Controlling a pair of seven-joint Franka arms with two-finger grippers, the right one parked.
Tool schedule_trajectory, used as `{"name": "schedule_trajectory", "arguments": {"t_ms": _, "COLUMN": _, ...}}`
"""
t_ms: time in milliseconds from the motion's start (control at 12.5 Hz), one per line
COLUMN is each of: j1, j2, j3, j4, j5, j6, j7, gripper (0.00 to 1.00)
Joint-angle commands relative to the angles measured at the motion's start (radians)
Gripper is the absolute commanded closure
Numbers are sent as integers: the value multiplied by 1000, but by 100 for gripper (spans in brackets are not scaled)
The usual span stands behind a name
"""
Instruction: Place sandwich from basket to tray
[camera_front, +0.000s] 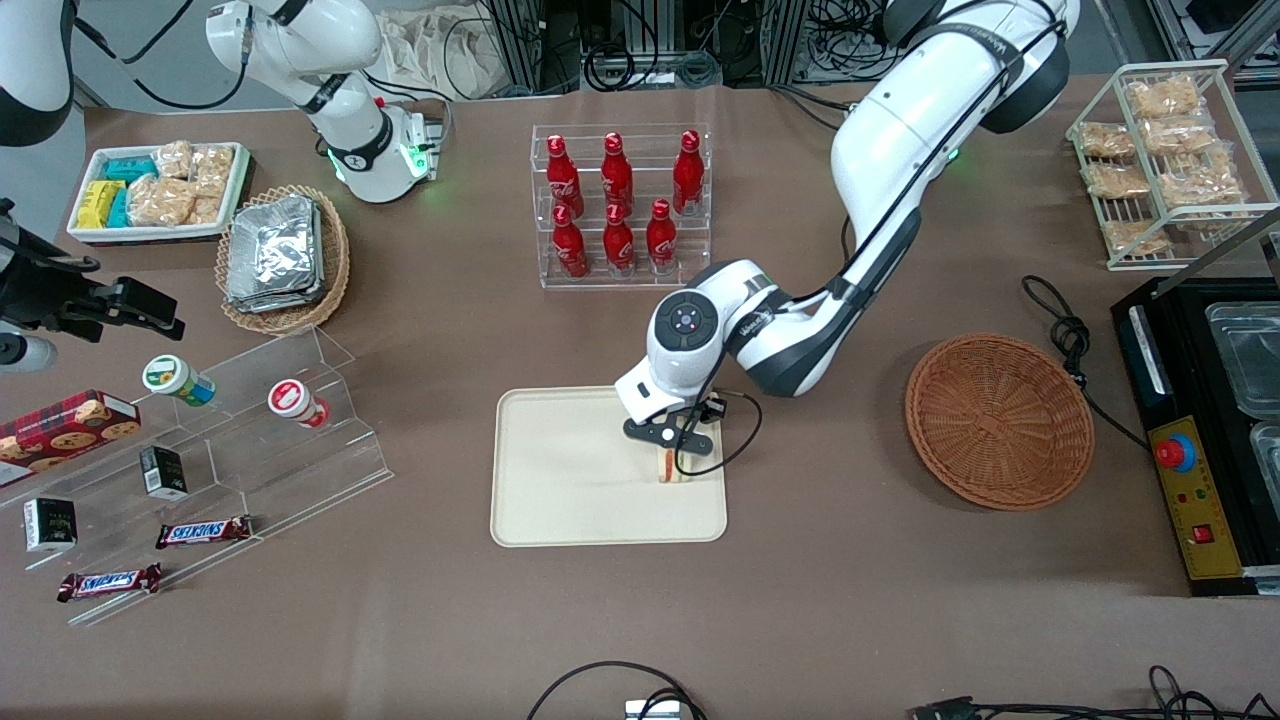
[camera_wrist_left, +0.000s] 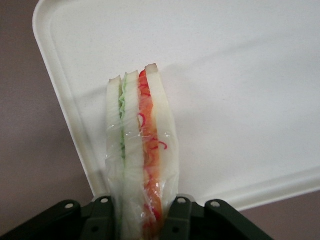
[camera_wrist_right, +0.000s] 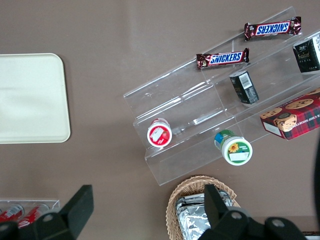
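Note:
My left gripper (camera_front: 672, 452) hangs over the cream tray (camera_front: 560, 490), near the tray's edge toward the working arm's end. It is shut on the sandwich (camera_wrist_left: 140, 150), a plastic-wrapped wedge of white bread with green and red-orange filling, held edge-on between the dark fingers (camera_wrist_left: 102, 215). In the front view only a sliver of the sandwich (camera_front: 670, 470) shows under the gripper, at or just above the tray surface (camera_wrist_left: 240, 90). The reddish-brown wicker basket (camera_front: 998, 420) stands on the table toward the working arm's end, with nothing in it.
A clear rack of red bottles (camera_front: 620, 205) stands farther from the front camera than the tray. A tan basket of foil packs (camera_front: 282, 258) and clear acrylic steps (camera_front: 250, 430) with snacks lie toward the parked arm's end. A black appliance (camera_front: 1200, 430) and wire rack (camera_front: 1160, 160) flank the wicker basket.

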Motion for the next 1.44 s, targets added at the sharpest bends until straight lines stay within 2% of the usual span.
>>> {"name": "schedule_trajectory", "arguments": {"t_ms": 0, "j1": -18, "j2": 53, "j3": 9, "j4": 44, "j5": 64, "j6": 34, "j7": -76, "gripper": 70}}
{"name": "schedule_trajectory", "arguments": {"t_ms": 80, "j1": -20, "j2": 55, "j3": 9, "j4": 44, "j5": 65, "j6": 34, "j7": -83, "gripper": 69}}
{"name": "schedule_trajectory", "arguments": {"t_ms": 160, "j1": -18, "j2": 55, "j3": 11, "j4": 44, "j5": 65, "j6": 34, "j7": -84, "gripper": 55}}
{"name": "schedule_trajectory", "arguments": {"t_ms": 320, "j1": -18, "j2": 53, "j3": 11, "j4": 44, "j5": 64, "j6": 36, "j7": -138, "gripper": 1}}
{"name": "schedule_trajectory", "arguments": {"t_ms": 560, "j1": -11, "j2": 27, "j3": 9, "j4": 44, "j5": 61, "j6": 30, "j7": -222, "gripper": 0}}
{"name": "schedule_trajectory", "arguments": {"t_ms": 880, "j1": 32, "j2": -81, "j3": 9, "j4": 44, "j5": 52, "j6": -44, "j7": -308, "gripper": 0}}
{"name": "schedule_trajectory", "arguments": {"t_ms": 1360, "j1": 129, "j2": -263, "j3": 7, "j4": 44, "j5": 33, "j6": -199, "j7": -311, "gripper": 0}}
